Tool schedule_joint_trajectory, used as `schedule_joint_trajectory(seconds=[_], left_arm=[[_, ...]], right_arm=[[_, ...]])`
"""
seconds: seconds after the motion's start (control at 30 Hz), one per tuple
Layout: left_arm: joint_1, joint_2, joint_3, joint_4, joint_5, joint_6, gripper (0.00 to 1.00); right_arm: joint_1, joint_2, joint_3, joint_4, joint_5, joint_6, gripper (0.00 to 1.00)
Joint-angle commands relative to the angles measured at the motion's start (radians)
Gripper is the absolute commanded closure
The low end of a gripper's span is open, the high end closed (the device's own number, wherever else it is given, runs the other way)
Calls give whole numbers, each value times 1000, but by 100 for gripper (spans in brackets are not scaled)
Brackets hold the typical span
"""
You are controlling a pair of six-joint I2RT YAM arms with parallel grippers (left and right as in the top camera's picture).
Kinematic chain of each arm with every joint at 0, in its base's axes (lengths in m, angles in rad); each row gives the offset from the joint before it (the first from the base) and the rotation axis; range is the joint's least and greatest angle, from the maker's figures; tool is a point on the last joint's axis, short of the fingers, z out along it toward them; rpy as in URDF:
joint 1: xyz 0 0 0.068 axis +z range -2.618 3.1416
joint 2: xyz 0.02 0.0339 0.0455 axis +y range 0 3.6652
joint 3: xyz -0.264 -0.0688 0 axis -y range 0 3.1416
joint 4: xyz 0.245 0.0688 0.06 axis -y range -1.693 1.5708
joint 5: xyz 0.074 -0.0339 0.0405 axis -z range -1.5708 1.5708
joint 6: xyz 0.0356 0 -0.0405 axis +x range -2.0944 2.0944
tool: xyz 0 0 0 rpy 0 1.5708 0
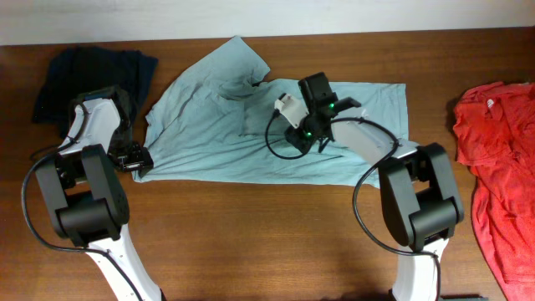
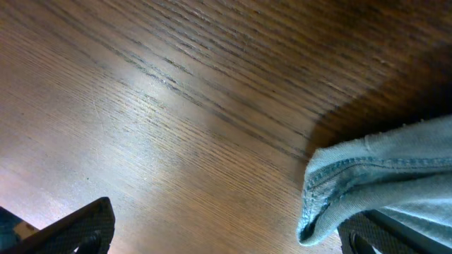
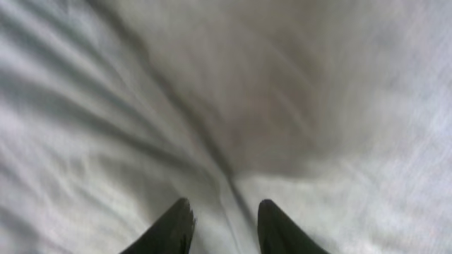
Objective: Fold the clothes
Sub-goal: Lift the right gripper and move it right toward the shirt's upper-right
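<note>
The clothes lie apart on the wooden table. A pale grey-teal T-shirt [image 1: 251, 138] is spread flat in the middle. My left gripper [image 1: 138, 159] sits low at the shirt's lower left corner. In the left wrist view the left gripper [image 2: 226, 238] is wide open, and the shirt's hem [image 2: 367, 183] drapes over its right finger [image 2: 374, 236]. My right gripper [image 1: 294, 138] is over the middle of the shirt. Close up, the right gripper [image 3: 226, 226] has its fingers apart, and a raised crease of the T-shirt [image 3: 212, 159] runs between them.
A dark navy garment [image 1: 92, 71] lies bunched at the back left, next to the left arm. A red shirt [image 1: 501, 159] lies along the right edge. Bare wood [image 1: 267, 234] shows in front of the T-shirt, between the two arm bases.
</note>
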Motion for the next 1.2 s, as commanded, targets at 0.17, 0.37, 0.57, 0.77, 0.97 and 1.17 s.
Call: schedule_joint_trajectory(seconds=[0.17,0.37,0.57,0.77,0.97,1.17], left_arm=[[4,18,-10,3,-22,-3,1],[4,18,-10,3,-21,-3,1],[4,18,-10,3,-21,-3,1],[4,18,-10,3,-21,-3,1],[4,18,-10,3,-21,-3,1],[4,18,-10,3,-21,-3,1]], right_arm=[[-114,-95,172,-329,85,10,65],[-185,-93,112,-439,93,2,54],[-186,-91,15,-359,93,-40,55],[-181,-85,-33,-304,87,-52,60],[-181,-82,-40,-275,22,-85,62],[-181,-66,-53,-259,7,-112,68]])
